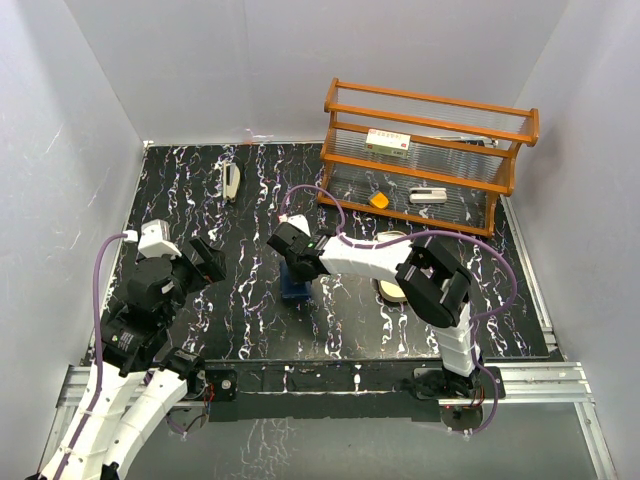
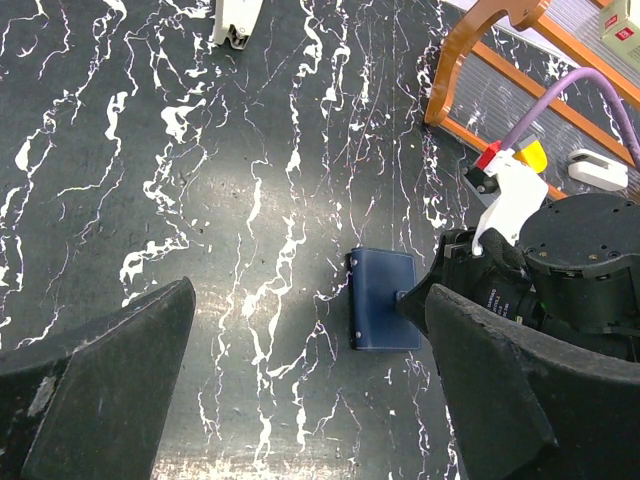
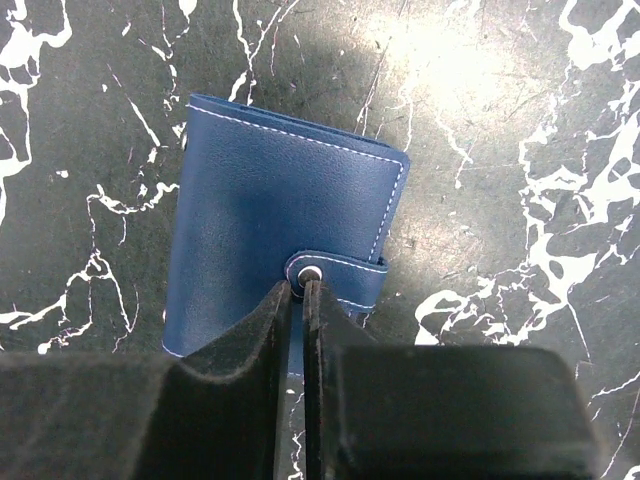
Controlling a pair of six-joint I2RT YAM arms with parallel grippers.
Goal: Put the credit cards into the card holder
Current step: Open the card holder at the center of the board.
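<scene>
The card holder (image 3: pixel 280 210), closed and snapped, lies flat on the black marbled table (image 3: pixel 500 120) directly under the right gripper (image 3: pixel 297 300), whose jaws stand almost together with only a slit between them, tips at the snap tab (image 3: pixel 335 270); whether they pinch it cannot be made out. Light, soft and smooth-skinned, the wallet looks apt to slide or lift whole, so the tab's free end seems the place to take. The left gripper (image 2: pixel 310 300) hangs wide open and empty, well apart.
</scene>
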